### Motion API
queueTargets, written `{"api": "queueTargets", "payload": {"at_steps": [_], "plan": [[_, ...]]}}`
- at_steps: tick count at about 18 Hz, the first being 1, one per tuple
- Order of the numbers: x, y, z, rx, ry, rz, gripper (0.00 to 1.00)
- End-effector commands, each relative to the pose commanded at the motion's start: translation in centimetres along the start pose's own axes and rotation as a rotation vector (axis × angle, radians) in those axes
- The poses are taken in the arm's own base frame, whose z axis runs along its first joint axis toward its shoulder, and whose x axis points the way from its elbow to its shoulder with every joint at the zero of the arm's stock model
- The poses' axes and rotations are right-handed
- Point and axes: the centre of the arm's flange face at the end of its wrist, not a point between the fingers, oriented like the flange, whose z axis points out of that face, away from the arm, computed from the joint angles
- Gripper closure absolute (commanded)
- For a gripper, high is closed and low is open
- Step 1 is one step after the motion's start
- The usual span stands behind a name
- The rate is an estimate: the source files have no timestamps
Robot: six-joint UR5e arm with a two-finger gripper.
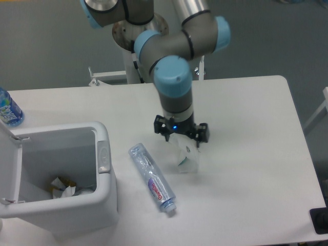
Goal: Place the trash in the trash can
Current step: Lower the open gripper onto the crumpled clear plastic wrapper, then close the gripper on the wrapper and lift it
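The gripper (181, 141) hung with fingers spread over the crumpled wrapper (186, 155) on the counter (246, 169) right of the bottle (152, 177); light and flimsy, it seemed best pinched across its raised fold.

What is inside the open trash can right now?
Crumpled paper scraps, white with yellow-brown bits, lie at the bottom of the trash can. The near wall hides the rest of the floor, so anything else there cannot be seen.

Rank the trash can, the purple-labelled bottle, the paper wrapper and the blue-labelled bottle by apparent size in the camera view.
1. trash can
2. purple-labelled bottle
3. paper wrapper, partly hidden by the gripper
4. blue-labelled bottle, cut off by the frame edge, so its rank is unsure
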Motion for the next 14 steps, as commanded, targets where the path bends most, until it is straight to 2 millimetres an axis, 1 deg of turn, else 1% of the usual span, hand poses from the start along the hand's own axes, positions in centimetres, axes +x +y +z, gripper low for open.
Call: {"api": "queueTargets", "payload": {"at_steps": [1,3,5,8,10,11,12,13,14], "plan": [[0.1,0.0,1.0,-0.016,0.011,0.002,0.0],[-0.1,-0.4,1.6,-0.022,0.014,-0.002,0.0],[-0.5,-0.9,2.8,-0.024,-0.007,-0.004,0.0],[-1.9,-1.4,3.8,-0.049,-0.108,-0.01,0.0],[-2.4,-1.8,4.1,-0.054,-0.117,-0.013,0.0],[-2.5,-1.6,4.2,-0.057,-0.119,-0.016,0.02],[-2.5,-1.6,4.2,-0.058,-0.12,-0.019,0.13],[-2.6,-1.6,4.3,-0.059,-0.119,-0.026,0.39],[-2.8,-1.5,4.3,-0.059,-0.119,-0.037,0.61]]}}
